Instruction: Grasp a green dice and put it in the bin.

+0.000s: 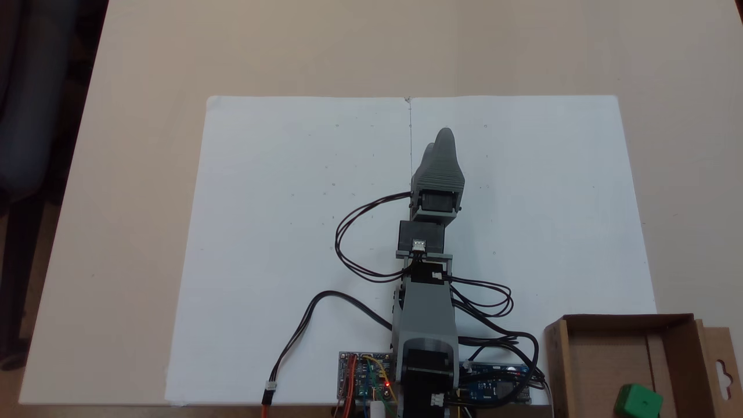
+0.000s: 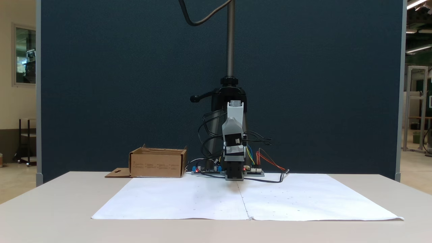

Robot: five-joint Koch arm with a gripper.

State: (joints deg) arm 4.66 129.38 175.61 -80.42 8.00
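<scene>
Beige tabletop [image 1: 133, 174] carried two white paper sheets [image 1: 302, 232] laid edge to edge, with a dark blue partition [image 2: 118, 84] standing behind it in a fixed view. At the 6 o'clock edge of the paper in a fixed view sat the arm's base and its circuit boards [image 1: 365, 377], black cables [image 1: 354, 232] looping off toward 9 o'clock. From there the grey arm reached toward 12 o'clock, folded low over the seam between the sheets, and the gripper [image 1: 442, 139] showed its two grey jaws slightly apart with nothing between them. Down at 4 o'clock stood the bin [image 1: 609, 342] (the flap with a hang-tab cutout folded out flat), well apart from the gripper. Inside it, near the lower right corner, lay the green dice [image 1: 638, 400].
</scene>
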